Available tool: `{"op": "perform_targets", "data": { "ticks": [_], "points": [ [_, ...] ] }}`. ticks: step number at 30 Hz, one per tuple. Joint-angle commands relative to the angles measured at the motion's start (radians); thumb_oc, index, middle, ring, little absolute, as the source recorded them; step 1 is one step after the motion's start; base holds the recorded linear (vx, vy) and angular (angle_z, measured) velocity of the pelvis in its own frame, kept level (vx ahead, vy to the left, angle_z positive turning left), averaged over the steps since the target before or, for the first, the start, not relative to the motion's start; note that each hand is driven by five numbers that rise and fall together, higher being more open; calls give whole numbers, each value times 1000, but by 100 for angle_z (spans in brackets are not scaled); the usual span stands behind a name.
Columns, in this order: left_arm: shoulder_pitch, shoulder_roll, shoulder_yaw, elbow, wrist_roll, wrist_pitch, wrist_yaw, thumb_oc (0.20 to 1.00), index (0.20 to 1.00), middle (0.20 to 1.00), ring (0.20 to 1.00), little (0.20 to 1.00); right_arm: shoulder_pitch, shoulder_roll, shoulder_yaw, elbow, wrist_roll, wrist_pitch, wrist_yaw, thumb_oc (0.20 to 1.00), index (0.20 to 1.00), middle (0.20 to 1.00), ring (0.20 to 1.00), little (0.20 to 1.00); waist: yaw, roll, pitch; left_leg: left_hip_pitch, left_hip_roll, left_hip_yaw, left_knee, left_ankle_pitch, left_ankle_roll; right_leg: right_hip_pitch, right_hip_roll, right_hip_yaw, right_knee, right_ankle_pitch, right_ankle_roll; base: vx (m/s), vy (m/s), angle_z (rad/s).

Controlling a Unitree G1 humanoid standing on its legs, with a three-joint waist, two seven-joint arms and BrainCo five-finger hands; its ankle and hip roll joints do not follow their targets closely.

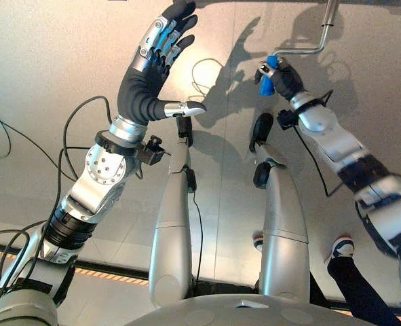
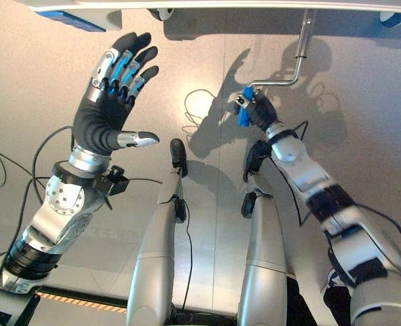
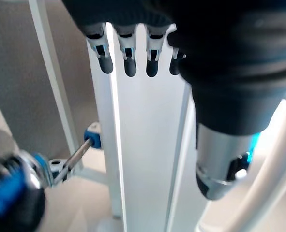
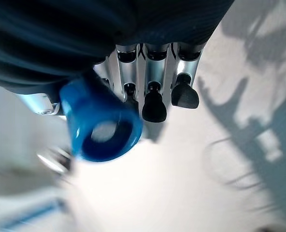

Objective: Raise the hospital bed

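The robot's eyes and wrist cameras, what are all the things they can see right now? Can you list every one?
Crank handle: one, blue grip, in the right hand, ahead of the robot on its right.
Crank rod: one, silver bent metal, running from the blue grip up to the bed's edge.
Hospital bed frame: one, white, ahead of the robot; its upright panel stands just past the left hand's fingers.
Floor: one, pale grey, under everything.
Floor tape: one strip, orange and black, on the floor at the robot's near left.
Person's shoe: one, white and dark, on the floor at the near right.
Left hand: one, silver and dark, raised, fingers straight, holding nothing.
Right hand: one, fingers curled round the crank handle.
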Motion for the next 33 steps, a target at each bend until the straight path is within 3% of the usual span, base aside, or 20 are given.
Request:
{"op": "perform_targets", "data": {
  "ticks": [1,6,14,19,22,23,27,28,33],
  "points": [
    [61,36,40,-145,-8,-57,-15,1000,1000,1000,1000,1000,-61,49,-102,-194,102,-239,-1,200,200,200,200,200,-44,-56,-3,65,-40,32,34,-91,46,136,-2,28,-216,116,156,-5,8,-4],
    [138,36,103,-173,-24,-50,-65,1000,1000,1000,1000,1000,152,44,-290,-251,116,-265,-17,200,200,200,200,200,-71,-84,-3,115,-37,39,7,-91,41,190,7,35,-258,126,161,-1,2,-1],
    [193,16,170,-203,-55,-47,-112,1000,1000,1000,1000,1000,273,29,-466,-136,144,-282,-84,200,200,200,200,200,-96,-114,-3,169,-24,44,-11,-96,36,241,16,41,-288,127,162,7,-21,-4],
    [224,25,200,-227,-56,-44,-122,1000,1000,1000,1000,1000,306,-52,-532,57,47,-226,-178,200,200,200,200,200,-100,-132,-3,183,-19,45,-14,-99,33,255,21,38,-293,123,161,4,-7,0],
    [227,27,187,-229,-61,-44,-123,1000,1000,1000,1000,1000,276,-98,-530,207,32,-204,-213,200,200,200,200,200,-97,-132,-3,182,-17,45,-16,-99,32,253,22,38,-292,122,160,0,0,0],
    [228,36,179,-234,-66,-43,-125,1000,1000,1000,1000,1000,243,-152,-511,348,4,-164,-229,200,200,200,200,200,-93,-133,-3,181,-16,43,-24,-97,29,251,21,34,-294,124,161,0,0,0],
    [213,55,147,-230,-63,-41,-123,1000,1000,1000,1000,1000,175,-226,-453,556,-2,-110,-204,200,200,200,200,200,-82,-131,-3,180,-17,44,-31,-95,29,247,20,30,-294,123,161,0,0,0],
    [187,69,119,-220,-59,-42,-113,1000,1000,1000,1000,1000,80,-284,-365,735,-1,-72,-164,200,200,200,200,200,-72,-125,-3,176,-17,44,-34,-94,28,242,19,28,-291,122,160,0,0,0],
    [137,75,69,-212,-54,-38,-98,1000,1000,1000,1000,1000,-100,-323,-203,1005,-29,-6,-108,200,200,200,200,200,-55,-105,-3,163,-20,42,-34,-93,29,228,17,23,-282,119,157,4,1,1]
  ]
}}
